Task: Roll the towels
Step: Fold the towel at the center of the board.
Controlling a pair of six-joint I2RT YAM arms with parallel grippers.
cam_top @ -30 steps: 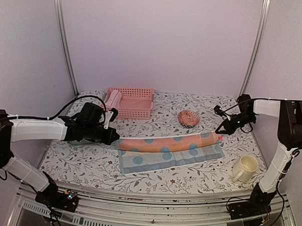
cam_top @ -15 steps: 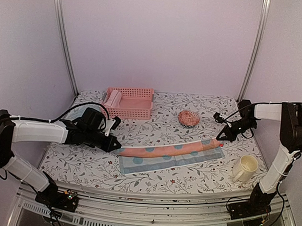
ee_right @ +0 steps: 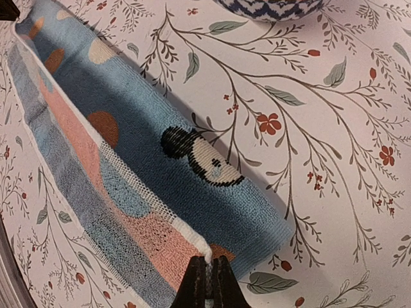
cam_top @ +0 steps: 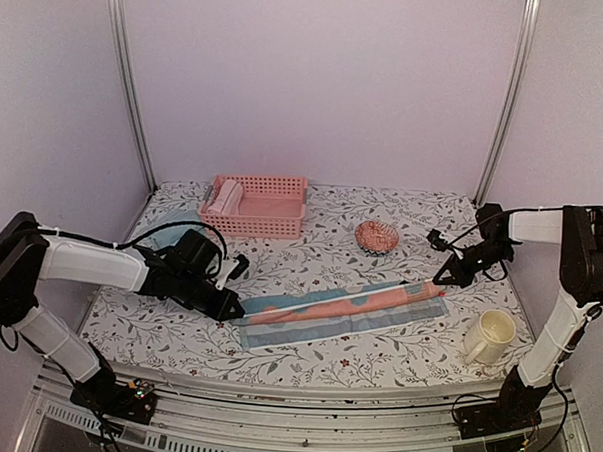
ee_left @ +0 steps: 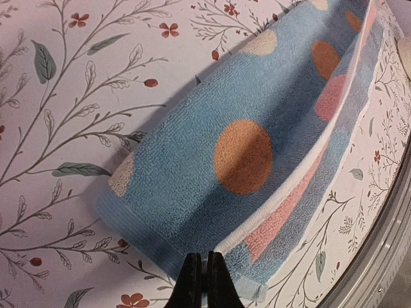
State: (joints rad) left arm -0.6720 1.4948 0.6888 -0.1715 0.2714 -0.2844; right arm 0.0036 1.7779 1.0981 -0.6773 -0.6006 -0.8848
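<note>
The left pincer [cam_top: 232,305] sits low on the bench [cam_top: 310,256], its jaws closed tight on the left end of the spotted towel [cam_top: 343,308]. The wrist view shows its fingertips pinching the white-hemmed edge of the upper layer at the near corner. From there the towel runs rightward as a long, narrow, folded strip its upper edge held up off the floral bench between the pincers, angled so its right end sits farther back. One face is blue with peach and pale spots (the turned-over flap shows peach with blue patches), and a small dark-and-white figure is printed near the right end. The right pincer [cam_top: 441,281] clamps that end, fingertips together on the hem corner. A cream mug [cam_top: 490,336] stands nearer the front, apart from the towel.
</note>
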